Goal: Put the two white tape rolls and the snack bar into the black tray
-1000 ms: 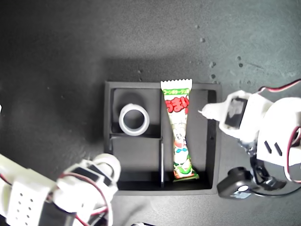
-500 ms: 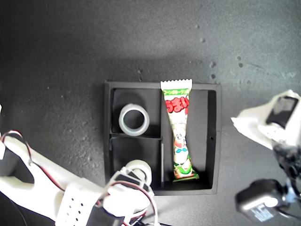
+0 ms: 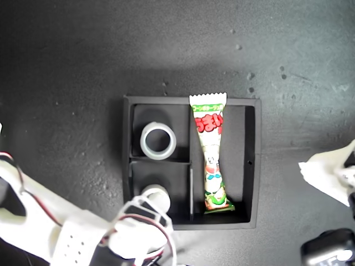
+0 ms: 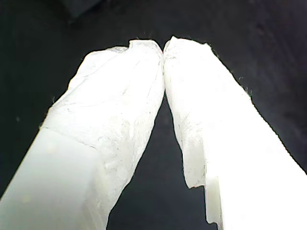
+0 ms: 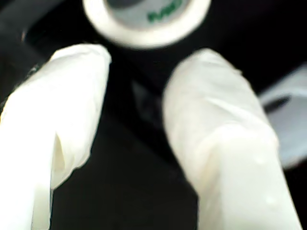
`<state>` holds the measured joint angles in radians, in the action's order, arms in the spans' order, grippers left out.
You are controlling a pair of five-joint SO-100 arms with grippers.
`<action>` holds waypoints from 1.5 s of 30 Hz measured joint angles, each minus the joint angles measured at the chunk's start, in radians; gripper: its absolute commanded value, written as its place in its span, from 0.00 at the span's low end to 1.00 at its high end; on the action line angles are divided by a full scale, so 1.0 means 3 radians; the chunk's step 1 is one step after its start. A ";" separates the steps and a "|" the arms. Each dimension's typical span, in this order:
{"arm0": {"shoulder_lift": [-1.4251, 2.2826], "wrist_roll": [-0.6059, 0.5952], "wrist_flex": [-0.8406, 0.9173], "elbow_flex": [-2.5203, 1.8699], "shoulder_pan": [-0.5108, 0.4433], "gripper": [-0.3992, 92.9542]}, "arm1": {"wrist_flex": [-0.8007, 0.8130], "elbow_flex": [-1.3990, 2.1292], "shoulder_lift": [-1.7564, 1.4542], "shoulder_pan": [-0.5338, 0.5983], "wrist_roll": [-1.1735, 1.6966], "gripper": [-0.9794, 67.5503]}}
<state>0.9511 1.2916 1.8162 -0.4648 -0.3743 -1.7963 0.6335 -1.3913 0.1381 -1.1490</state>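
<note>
One black tray (image 3: 252, 166) on dark, speckled tabletop (image 3: 83, 61).

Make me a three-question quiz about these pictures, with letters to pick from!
1. Where is the snack bar?
A) in the long compartment of the black tray
B) on the table
C) in a hand

2. How many white tape rolls show?
A) one
B) two
C) four

3. My first hand is:
A) shut and empty
B) wide open
C) holding a roll

Answers:
1 A, it lies lengthwise in that compartment.
2 B, the exterior view shows two white rings.
3 A, its fingers meet at the tips with nothing between.
</note>
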 measured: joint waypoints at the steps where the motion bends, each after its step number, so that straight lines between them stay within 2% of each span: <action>1: 0.0194 0.0000 0.0000 -0.0189 0.0036 0.04 | 0.0000 0.0118 -0.0118 -0.0020 -0.0056 0.01; 7: 0.1217 -0.0005 0.0005 -0.1232 0.0307 0.03 | 0.0031 0.1110 -0.0992 -0.0143 -0.0404 0.01; 13: 0.1958 -0.0005 -0.0020 -0.2096 0.0578 0.03 | 0.0608 0.2807 -0.2311 -0.0261 -0.0624 0.01; 21: 0.3221 0.0000 -0.0936 -0.3927 0.0793 0.03 | 0.1150 0.4827 -0.3845 -0.0312 -0.0849 0.01; 32: 0.4939 0.0245 -0.2260 -0.6412 0.0798 0.01 | 0.1723 0.6719 -0.5522 -0.0363 -0.0767 0.01; 38: 0.5747 0.0291 -0.2552 -0.7215 0.0772 0.01 | 0.1887 0.7251 -0.5727 -0.0435 -0.0736 0.01; 45: 0.6657 0.0419 -0.2587 -0.7920 0.0706 0.01 | 0.2020 0.7593 -0.5788 -0.0476 -0.0736 0.01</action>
<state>2.9483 1.4174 1.0400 -2.8409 -0.1626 -1.1904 2.9115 -3.1278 -0.0046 -1.3698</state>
